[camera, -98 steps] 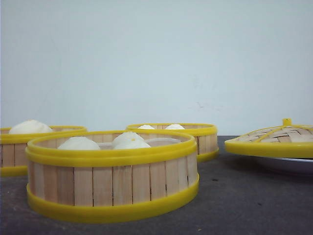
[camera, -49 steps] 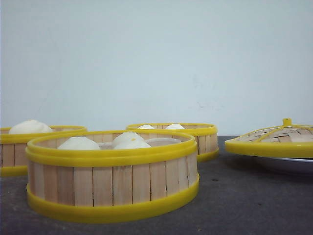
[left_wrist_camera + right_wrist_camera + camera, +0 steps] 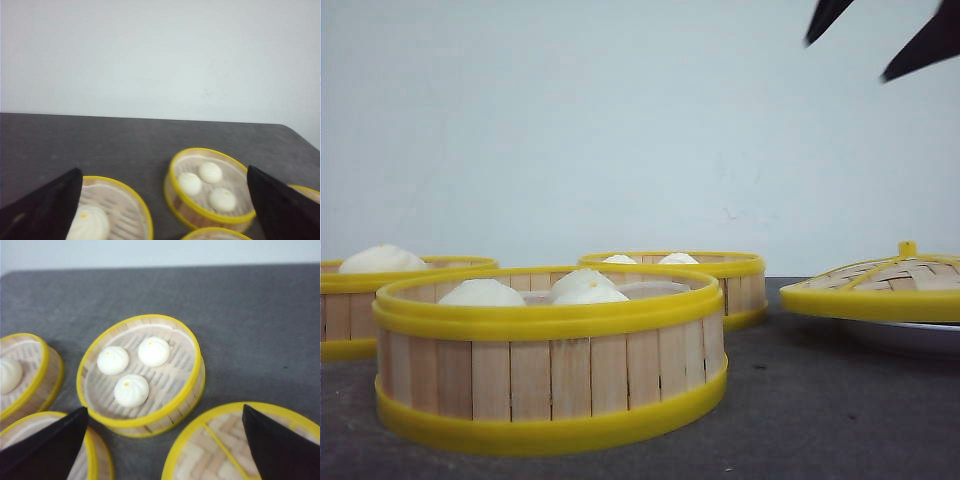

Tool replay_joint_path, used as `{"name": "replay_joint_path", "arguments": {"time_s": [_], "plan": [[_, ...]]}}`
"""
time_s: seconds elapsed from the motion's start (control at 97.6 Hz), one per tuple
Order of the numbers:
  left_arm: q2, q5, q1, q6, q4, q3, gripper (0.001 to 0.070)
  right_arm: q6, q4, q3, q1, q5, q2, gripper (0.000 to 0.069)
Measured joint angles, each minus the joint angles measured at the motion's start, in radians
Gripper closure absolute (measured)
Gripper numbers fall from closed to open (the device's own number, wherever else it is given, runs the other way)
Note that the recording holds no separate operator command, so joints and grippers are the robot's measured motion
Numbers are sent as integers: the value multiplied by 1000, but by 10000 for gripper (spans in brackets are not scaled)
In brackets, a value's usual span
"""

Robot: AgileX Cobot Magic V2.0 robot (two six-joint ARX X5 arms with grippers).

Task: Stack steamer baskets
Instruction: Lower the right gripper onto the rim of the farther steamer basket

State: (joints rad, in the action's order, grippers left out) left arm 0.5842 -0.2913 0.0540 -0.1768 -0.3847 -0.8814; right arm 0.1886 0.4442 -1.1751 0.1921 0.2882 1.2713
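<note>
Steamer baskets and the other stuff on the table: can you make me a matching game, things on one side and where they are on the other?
Going by the front view.

Things:
1. nearest steamer basket
2. woven lid
3. right gripper
4. steamer basket with one bun showing

Places:
A. up in the air at the top right
B. far left of the table, partly out of the picture
C. front and middle of the table, closest to the camera
D. on the right, lying on a white plate

Pairs: 1-C, 2-D, 3-A, 4-B
</note>
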Motion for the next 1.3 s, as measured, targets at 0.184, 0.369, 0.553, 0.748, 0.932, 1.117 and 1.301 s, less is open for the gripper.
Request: {"name": "replay_joint_path", "arguments": {"time_s": [0.184, 0.369, 0.553, 0.748, 0.932, 1.117, 1.301], "plan": [[0, -2, 22, -4, 0, 0, 64, 3, 34, -185, 11, -1, 277, 77], [0, -13, 46, -19, 0, 0, 64, 3, 55, -323, 23, -44, 512, 121], [0, -50, 69, -27, 0, 0, 64, 3, 47, -392, 37, -72, 643, 152], [0, -54, 89, -37, -5, 0, 64, 3, 9, -408, 48, -135, 717, 216], [0, -54, 105, -38, -21, 0, 64, 6, -29, -408, 50, -158, 767, 247], [0, -54, 109, -45, -38, 0, 64, 26, -45, -409, 57, -163, 800, 372], [0, -54, 109, -45, -44, 0, 64, 29, -66, -410, 83, -211, 806, 576]]}}
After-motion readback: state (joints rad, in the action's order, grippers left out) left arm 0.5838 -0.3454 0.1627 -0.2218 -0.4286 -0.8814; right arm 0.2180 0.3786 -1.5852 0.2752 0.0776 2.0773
